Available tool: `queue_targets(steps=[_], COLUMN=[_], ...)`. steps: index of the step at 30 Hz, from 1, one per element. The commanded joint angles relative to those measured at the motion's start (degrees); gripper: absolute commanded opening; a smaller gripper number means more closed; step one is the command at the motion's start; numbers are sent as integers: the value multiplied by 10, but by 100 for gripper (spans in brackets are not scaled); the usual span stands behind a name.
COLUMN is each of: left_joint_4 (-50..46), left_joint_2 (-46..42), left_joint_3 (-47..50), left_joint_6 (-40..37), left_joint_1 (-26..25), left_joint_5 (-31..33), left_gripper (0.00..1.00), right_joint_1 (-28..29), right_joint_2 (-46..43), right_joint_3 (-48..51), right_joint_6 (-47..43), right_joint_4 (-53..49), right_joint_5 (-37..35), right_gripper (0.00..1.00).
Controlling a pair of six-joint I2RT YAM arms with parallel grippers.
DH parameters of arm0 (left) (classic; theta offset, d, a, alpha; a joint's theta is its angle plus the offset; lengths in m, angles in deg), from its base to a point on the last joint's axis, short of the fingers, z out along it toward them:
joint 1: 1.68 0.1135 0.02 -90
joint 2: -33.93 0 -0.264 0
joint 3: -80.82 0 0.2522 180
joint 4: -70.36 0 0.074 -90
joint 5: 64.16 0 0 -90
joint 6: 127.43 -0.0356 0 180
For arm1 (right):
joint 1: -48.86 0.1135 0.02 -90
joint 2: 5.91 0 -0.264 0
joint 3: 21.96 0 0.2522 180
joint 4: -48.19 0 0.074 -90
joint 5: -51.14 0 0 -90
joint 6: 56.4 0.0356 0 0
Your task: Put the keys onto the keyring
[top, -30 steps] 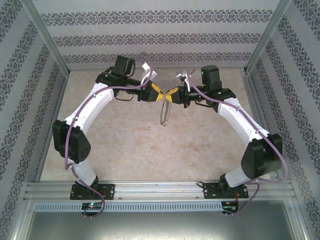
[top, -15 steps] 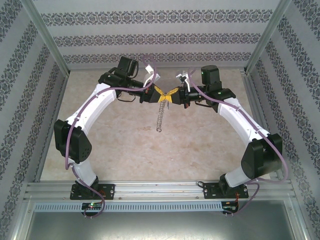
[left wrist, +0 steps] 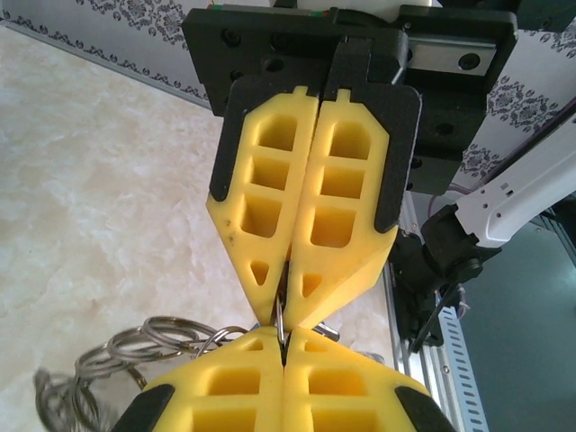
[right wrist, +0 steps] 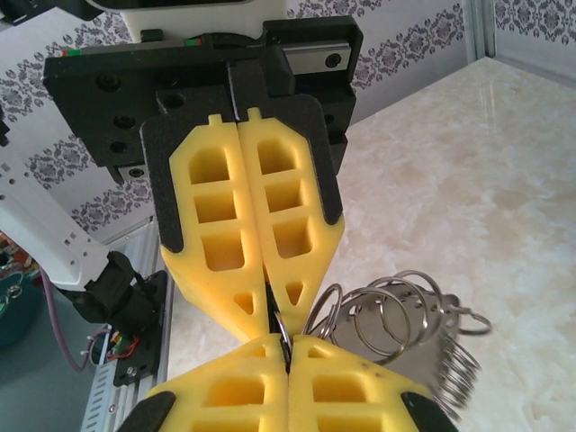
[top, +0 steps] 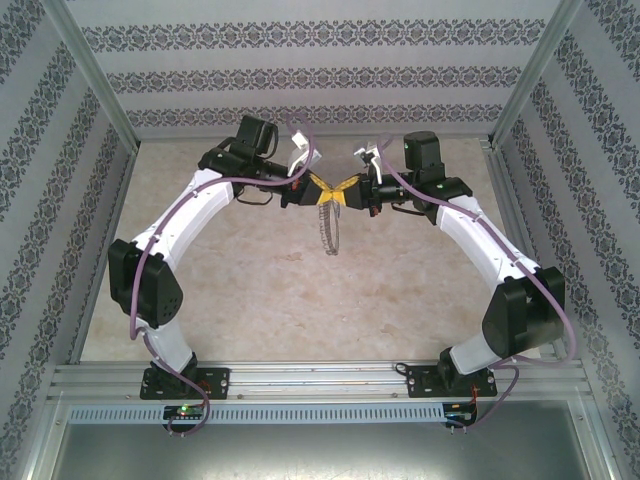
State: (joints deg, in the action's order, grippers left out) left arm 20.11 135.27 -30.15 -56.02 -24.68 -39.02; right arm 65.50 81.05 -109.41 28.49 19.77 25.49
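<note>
Two white robot arms (top: pixel 190 215) meet fingertip to fingertip above a beige marbled table (top: pixel 250 300).
The yellow-fingered left gripper (top: pixel 311 188) and right gripper (top: pixel 342 190) are each clenched on the thin silvery metal keyring (top: pixel 328 228), pinching its wire between their tips. Its chain of small rings dangles just below them.

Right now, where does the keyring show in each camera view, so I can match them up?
Top external: keyring hangs just below where the two yellow pincers meet, upper centre.
Left wrist: keyring loops at lower left, beside the touching tips.
Right wrist: keyring loops at lower right, beside the tips.
Shared landmark: left pincer and right pincer, tip to tip, both shut on the keyring.
</note>
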Motion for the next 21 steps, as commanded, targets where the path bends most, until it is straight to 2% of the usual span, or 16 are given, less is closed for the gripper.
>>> queue_targets(steps=[1, 3, 4, 16, 21], left_joint_4=[66, 81, 86, 222, 311], left_joint_2=[-34, -43, -46, -88, -119], left_joint_3=[36, 46, 49, 124, 176], left_joint_6=[23, 25, 26, 85, 127], left_joint_1=[-26, -25, -25, -21, -21], left_joint_5=[-8, 4, 10, 34, 50], left_gripper=[0, 0, 0, 0, 0], right_joint_1=[-2, -9, -12, -59, -62], right_joint_2=[-19, -26, -30, -113, -172], right_joint_3=[7, 13, 18, 111, 186], right_joint_6=[13, 18, 22, 91, 151], right_joint_4=[59, 65, 69, 168, 249], right_joint_5=[4, 4, 5, -2, -78], right_gripper=[19, 35, 39, 48, 51])
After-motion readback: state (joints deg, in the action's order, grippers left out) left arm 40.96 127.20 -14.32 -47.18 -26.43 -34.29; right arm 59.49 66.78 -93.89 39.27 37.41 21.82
